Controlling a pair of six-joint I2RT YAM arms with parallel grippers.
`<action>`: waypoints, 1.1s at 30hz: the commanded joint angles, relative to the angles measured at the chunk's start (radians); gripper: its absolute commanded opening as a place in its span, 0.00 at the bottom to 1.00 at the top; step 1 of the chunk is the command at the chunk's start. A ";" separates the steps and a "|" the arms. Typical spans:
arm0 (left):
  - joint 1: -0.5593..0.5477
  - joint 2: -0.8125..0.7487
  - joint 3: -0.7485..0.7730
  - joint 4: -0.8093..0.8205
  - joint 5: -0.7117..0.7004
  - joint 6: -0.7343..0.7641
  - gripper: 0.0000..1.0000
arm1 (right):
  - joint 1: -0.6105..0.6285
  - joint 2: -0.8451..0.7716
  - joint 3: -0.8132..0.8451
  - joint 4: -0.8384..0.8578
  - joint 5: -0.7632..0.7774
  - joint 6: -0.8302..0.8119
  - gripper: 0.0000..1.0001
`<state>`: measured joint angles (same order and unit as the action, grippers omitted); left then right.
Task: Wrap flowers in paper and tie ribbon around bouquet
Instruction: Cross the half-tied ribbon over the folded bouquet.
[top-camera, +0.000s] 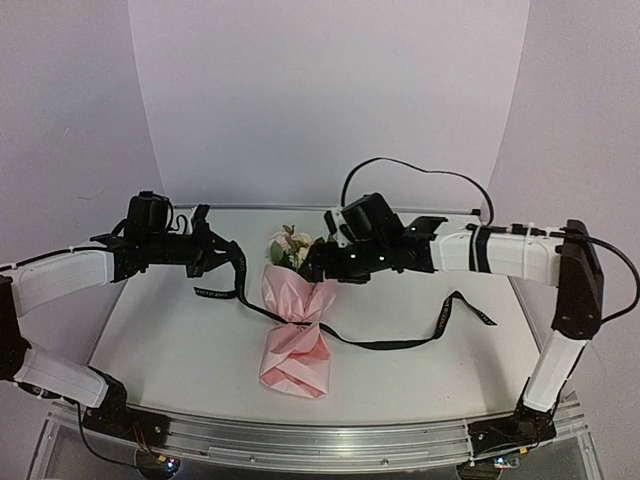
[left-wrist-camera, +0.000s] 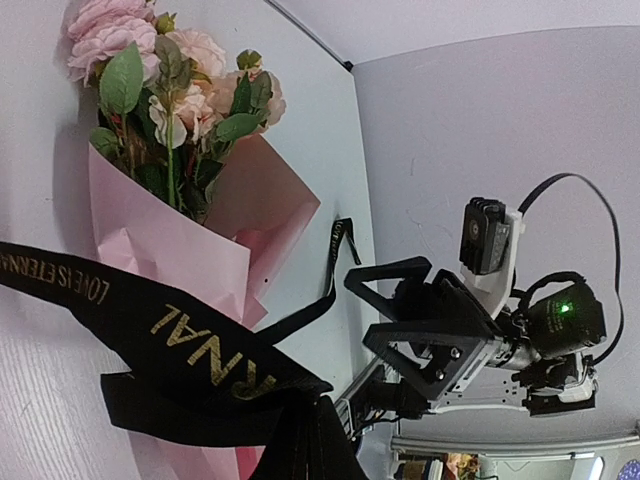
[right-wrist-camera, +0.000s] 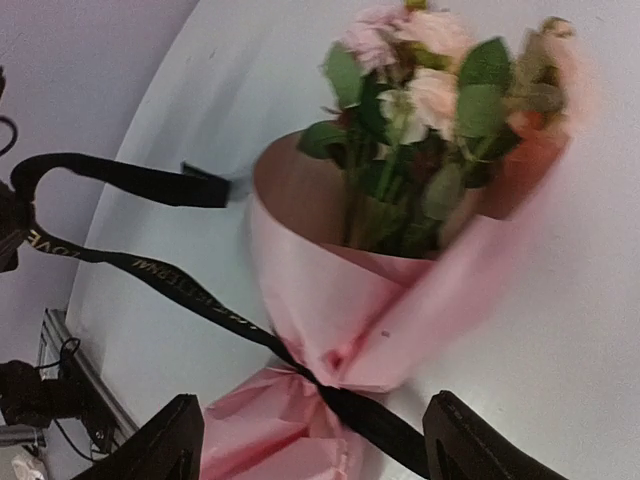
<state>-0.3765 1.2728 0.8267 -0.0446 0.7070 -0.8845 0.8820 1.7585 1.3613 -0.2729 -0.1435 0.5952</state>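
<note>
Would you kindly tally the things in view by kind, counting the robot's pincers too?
bouquet: 1
ribbon: 1
pincers, the left pincer and the right pincer: 2
Total: 4

The bouquet (top-camera: 297, 330) lies on the table (top-camera: 170, 350), the ribbon (top-camera: 400, 343) across its middle.
</note>
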 joint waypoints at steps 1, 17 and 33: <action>-0.022 -0.023 0.033 0.040 -0.013 -0.021 0.00 | 0.066 0.161 0.200 0.054 -0.126 -0.090 0.80; -0.032 -0.232 0.033 -0.182 -0.146 -0.023 0.00 | 0.191 0.452 0.535 0.047 -0.055 -0.139 0.84; -0.040 -0.430 -0.146 -0.399 -0.259 0.031 0.15 | 0.227 0.321 0.382 0.011 0.112 -0.129 0.07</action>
<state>-0.4129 0.9051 0.7398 -0.3617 0.4853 -0.9002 1.0976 2.1910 1.8022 -0.2508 -0.0833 0.4721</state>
